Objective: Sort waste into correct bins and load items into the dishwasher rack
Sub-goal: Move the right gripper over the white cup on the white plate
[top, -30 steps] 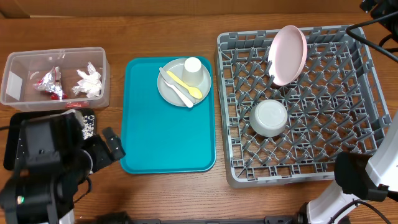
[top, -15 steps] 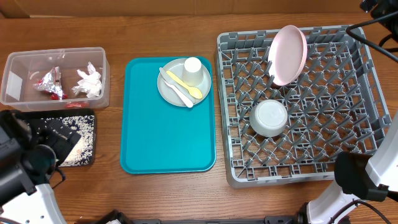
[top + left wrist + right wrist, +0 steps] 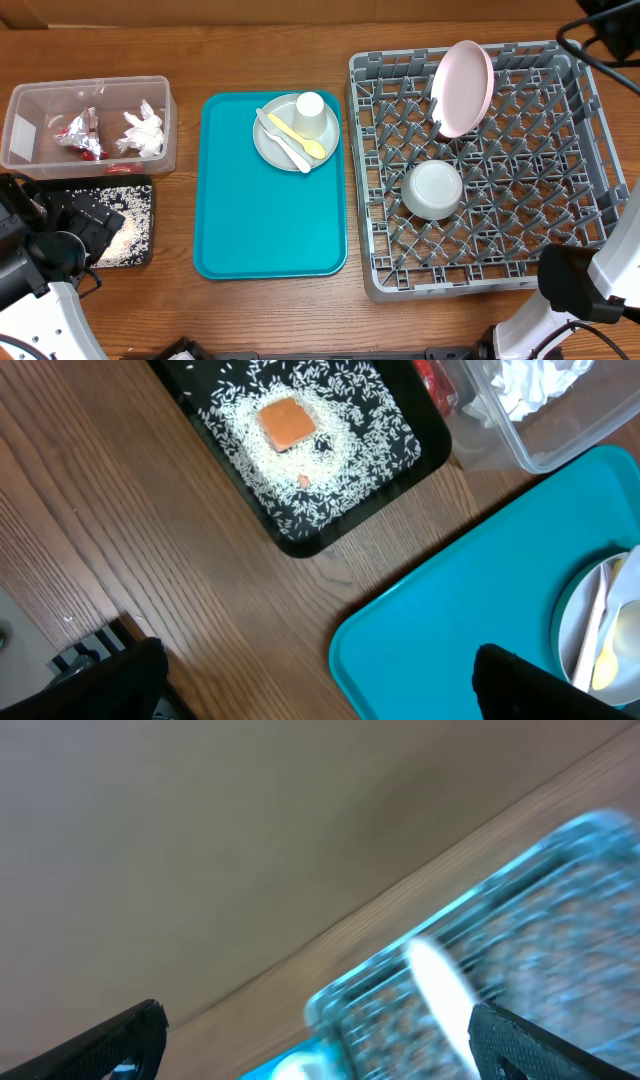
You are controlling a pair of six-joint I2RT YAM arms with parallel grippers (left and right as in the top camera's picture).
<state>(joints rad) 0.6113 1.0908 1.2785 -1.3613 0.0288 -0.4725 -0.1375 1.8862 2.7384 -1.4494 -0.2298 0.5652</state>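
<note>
The left hand (image 3: 318,682) is held open, with its fingers spread wide and nothing between them, above the worktop (image 3: 250,50) at the front left, just beside the shallow black tray (image 3: 292,544). In that tray an orange food cube (image 3: 287,422) is seen lying among scattered white rice-like grains (image 3: 345,455). Directly behind the black tray stands the clear tub (image 3: 20,100), in which a crumpled white tissue (image 3: 143,130) and red-and-white packets (image 3: 80,138) with silver foil are contained; the printing on the packets is too small to be read. A flat teal tray (image 3: 260,220) is located in the middle of the worktop. At its far end a grey plate (image 3: 264,148) is placed, and on this plate a white cup (image 3: 310,113), a yellow spoon (image 3: 290,132) and a white utensil (image 3: 295,158) are carried. The dishwasher rack (image 3: 560,200) is positioned to the right of the teal tray. A pink plate (image 3: 465,88) is stood on edge, tilted, between the pegs at the rear of the rack, and a small grey bowl (image 3: 432,190) is seated nearer the front. The right hand (image 3: 320,1040) is likewise open and empty; its wrist view is blurred.
</note>
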